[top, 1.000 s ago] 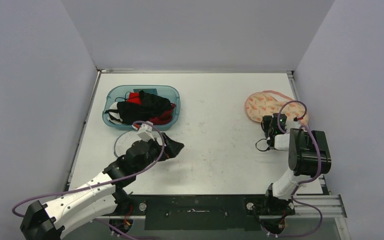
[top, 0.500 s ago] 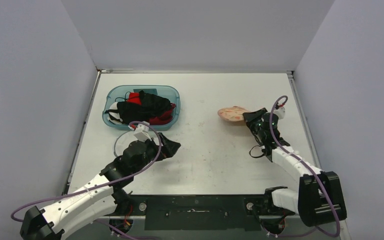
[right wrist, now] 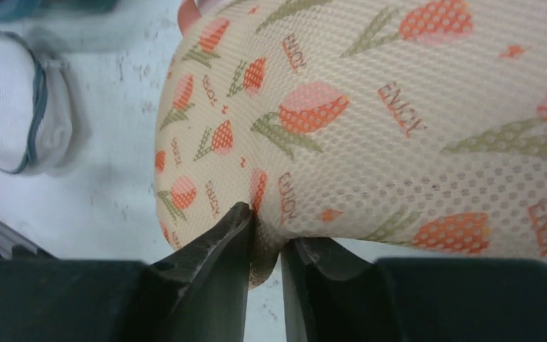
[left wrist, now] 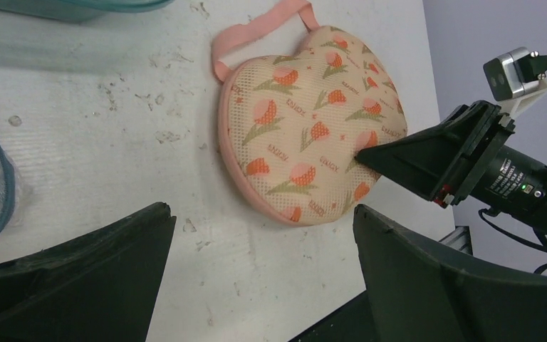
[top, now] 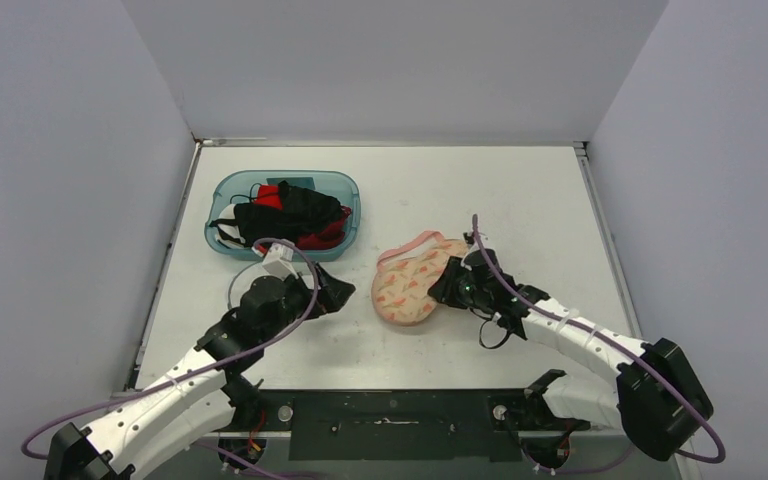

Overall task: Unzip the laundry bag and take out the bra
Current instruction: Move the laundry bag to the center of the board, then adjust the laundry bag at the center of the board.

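The laundry bag, a heart-shaped mesh pouch printed with tulips, had travelled from the far right of the desk a second earlier to near its middle. It lay to the right of the blue bin of dark and red clothes, just right of the left fingers. The right fingers were clamped together on a fold of its edge, and the right arm was stretched leftward where it had been folded up. The left fingers stood wide apart, almost where they had been, touching nothing. The bag's zipper could not be made out, and the mesh hid its contents. In the right wrist view the bag ran off the frame at the top and right, and a white shape at the left was too blurred to name.
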